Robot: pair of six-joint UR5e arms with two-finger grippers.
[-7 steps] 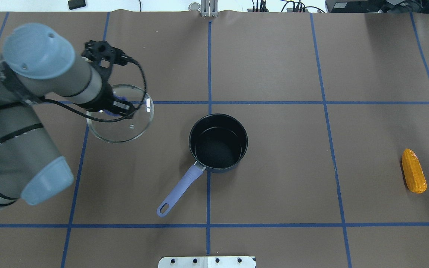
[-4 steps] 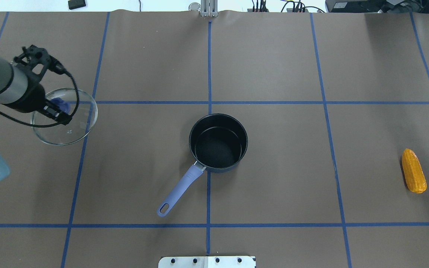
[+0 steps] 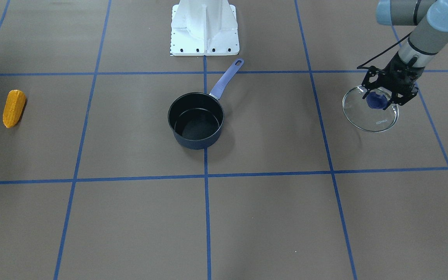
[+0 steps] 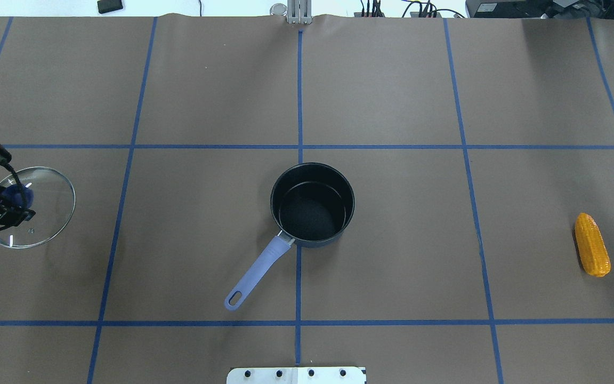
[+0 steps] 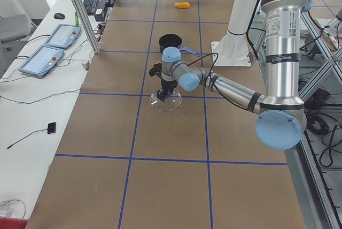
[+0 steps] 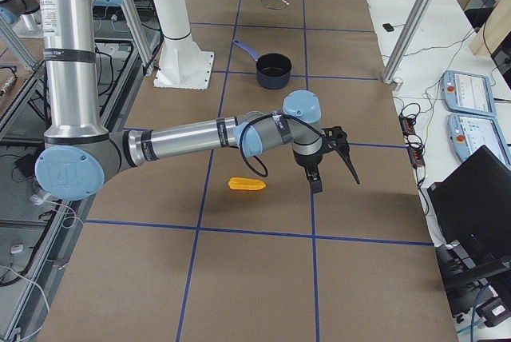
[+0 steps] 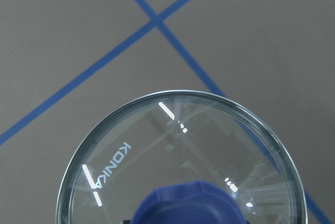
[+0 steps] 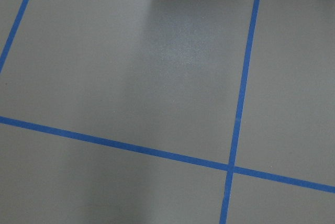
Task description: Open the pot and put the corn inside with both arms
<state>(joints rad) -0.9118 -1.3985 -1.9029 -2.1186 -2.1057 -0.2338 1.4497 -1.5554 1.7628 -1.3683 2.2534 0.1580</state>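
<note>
The dark pot (image 4: 312,205) stands open at the table's middle, empty, its lilac handle (image 4: 256,274) pointing toward the robot. My left gripper (image 4: 16,198) is shut on the blue knob (image 3: 377,100) of the glass lid (image 4: 46,213) at the table's far left, low over the table; I cannot tell whether the lid touches it. The orange-yellow corn (image 4: 592,244) lies at the far right, far from the pot. My right gripper (image 6: 331,168) shows only in the exterior right view, just beyond the corn (image 6: 247,184); it is open.
The white robot base (image 3: 204,27) stands behind the pot handle. Blue tape lines cross the brown table cover. A side desk with control pendants (image 5: 53,47) runs along the table's far edge. The right wrist view shows only table surface.
My left arm has carried the glass lid further left and a little toward the robot, away from the pot. The pot and corn have not moved.
</note>
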